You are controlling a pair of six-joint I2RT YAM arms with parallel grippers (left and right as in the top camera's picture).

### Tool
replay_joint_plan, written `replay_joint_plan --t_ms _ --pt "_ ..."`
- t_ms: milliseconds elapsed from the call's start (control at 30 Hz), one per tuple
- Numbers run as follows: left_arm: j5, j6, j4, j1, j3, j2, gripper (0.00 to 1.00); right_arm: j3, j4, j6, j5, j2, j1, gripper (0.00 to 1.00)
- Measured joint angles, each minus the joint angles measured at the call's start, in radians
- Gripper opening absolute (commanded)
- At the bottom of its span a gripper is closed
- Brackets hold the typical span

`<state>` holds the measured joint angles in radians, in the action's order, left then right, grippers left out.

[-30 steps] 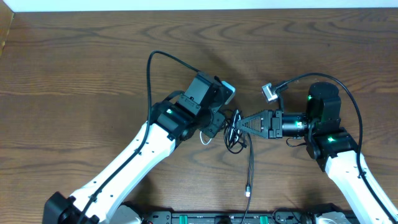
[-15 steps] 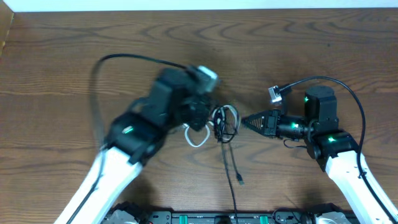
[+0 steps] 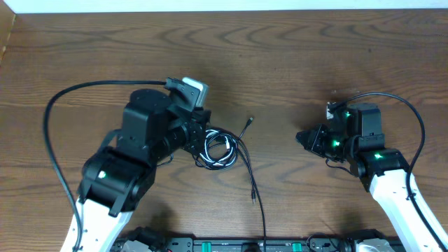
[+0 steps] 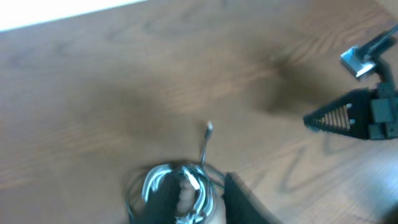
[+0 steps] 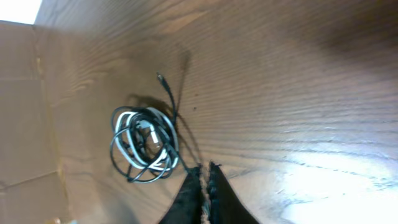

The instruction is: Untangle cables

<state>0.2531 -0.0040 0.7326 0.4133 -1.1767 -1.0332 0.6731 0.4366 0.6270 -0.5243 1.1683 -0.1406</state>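
Note:
The cables (image 3: 221,149) lie as a small coil of black and white loops in the middle of the table. One black strand ends in a plug (image 3: 250,122); another runs toward the near edge (image 3: 260,217). My left gripper (image 3: 203,143) is at the coil's left side. In the blurred left wrist view its fingers (image 4: 163,200) stand a little apart, open, and the coil (image 4: 186,182) lies on the table below them. My right gripper (image 3: 301,138) is shut and empty, well right of the coil. In the right wrist view its tips (image 5: 205,169) sit just beside the coil (image 5: 144,144).
The wooden table (image 3: 315,56) stretches bare behind both arms. A thick black arm wire (image 3: 70,105) arcs out left of the left arm, and another (image 3: 406,115) loops over the right arm. A black rail (image 3: 231,245) runs along the near edge.
My left arm has dragged the coil to the left and its jaws have narrowed slightly. The right gripper has drawn back to the right, away from the coil. A black plug end now lies free.

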Motion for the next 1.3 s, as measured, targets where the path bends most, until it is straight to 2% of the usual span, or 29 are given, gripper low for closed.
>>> replay_joint_plan --t_ms 133,400,567,600,633,667,1000,1300 --pt "-0.072 -0.079 0.08 -0.001 0.0 -0.073 0.4 0.0 0.019 -0.055 0.02 0.0 0.0 0.09" --pt "-0.281 -0.369 0.166 -0.041 0.0 -0.234 0.42 0.0 0.049 -0.123 0.032 0.0 0.0 0.12" --pt "-0.336 -0.498 0.158 -0.082 0.011 -0.314 0.65 0.0 0.075 -0.138 0.035 0.0 0.0 0.13" --pt "-0.341 -0.512 0.135 -0.084 0.027 -0.322 0.76 0.0 0.075 -0.139 0.035 0.0 0.0 0.14" --pt "-0.343 -0.52 0.119 -0.085 0.047 -0.327 0.82 0.0 0.076 -0.143 0.036 0.0 0.0 0.14" --pt "-0.344 -0.524 0.097 -0.085 0.077 -0.33 0.84 0.0 0.076 -0.146 0.036 0.0 0.0 0.14" --pt "-0.311 -0.607 -0.129 -0.179 0.321 -0.339 0.84 0.0 0.083 -0.154 0.042 0.0 0.0 0.15" --pt "-0.279 -0.57 -0.272 -0.158 0.404 -0.375 0.84 0.0 0.085 -0.158 0.043 0.0 0.0 0.16"
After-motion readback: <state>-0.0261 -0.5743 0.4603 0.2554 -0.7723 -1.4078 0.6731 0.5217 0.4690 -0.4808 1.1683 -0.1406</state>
